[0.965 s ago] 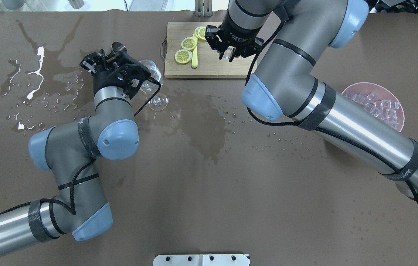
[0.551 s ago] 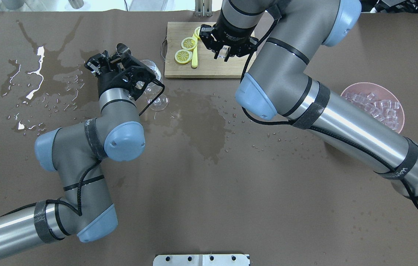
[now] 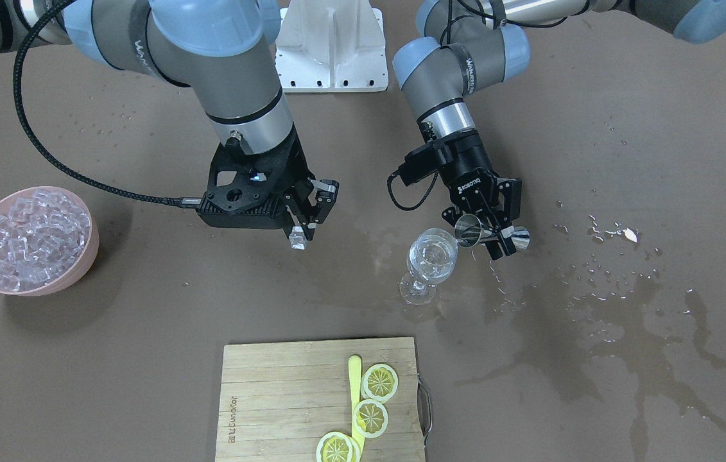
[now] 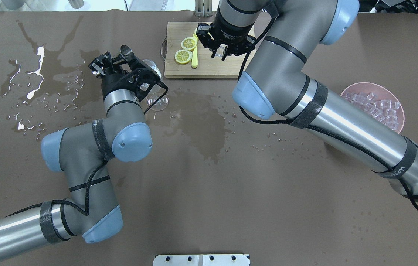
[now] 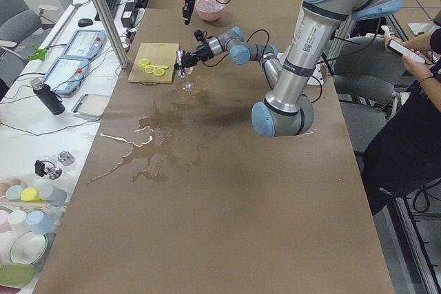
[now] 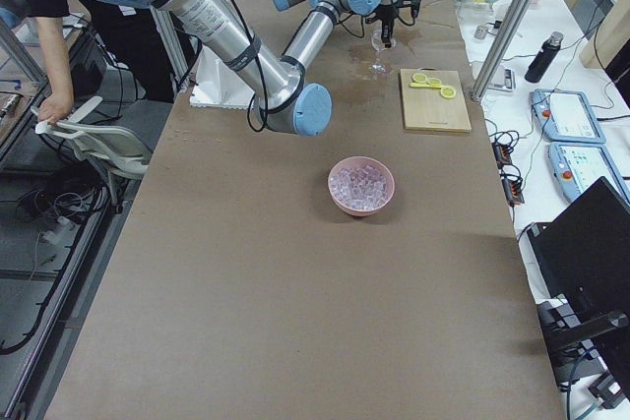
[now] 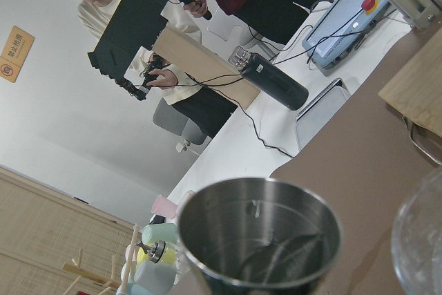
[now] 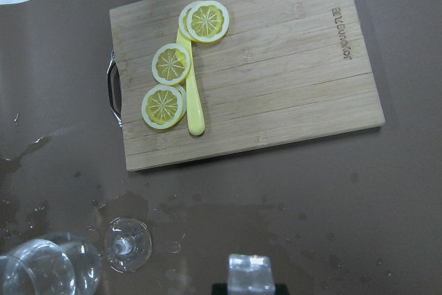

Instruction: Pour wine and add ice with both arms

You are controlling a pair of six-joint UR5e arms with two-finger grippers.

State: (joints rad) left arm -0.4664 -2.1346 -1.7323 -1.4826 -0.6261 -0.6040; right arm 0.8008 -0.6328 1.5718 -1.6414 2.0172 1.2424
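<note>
My left gripper [image 3: 495, 236] is shut on a steel jigger [image 3: 469, 231] that is tipped toward the rim of a wine glass [image 3: 430, 260]. The glass stands upright and holds some clear wine. From the left wrist, the jigger [image 7: 259, 233] looks empty, with the glass rim [image 7: 423, 240] beside it. My right gripper [image 3: 299, 235] is shut on one ice cube [image 3: 298, 242], held above the table to the glass's side, apart from it. The right wrist view shows that cube [image 8: 251, 271] with the glass [image 8: 52, 264] at lower left. More ice fills a pink bowl [image 3: 83, 256].
A wooden cutting board [image 3: 273, 385] with lemon slices [image 3: 379, 382] and a yellow knife lies across from the robot. Wet spills [image 3: 600, 308] darken the mat around and beyond the glass. The white base block [image 3: 330, 45] sits between the arms. A person stands at the table's side [image 5: 413, 101].
My right gripper has moved the ice cube only slightly toward the glass side. My left arm has shifted slightly toward the glass, with the jigger still tipped at it.
</note>
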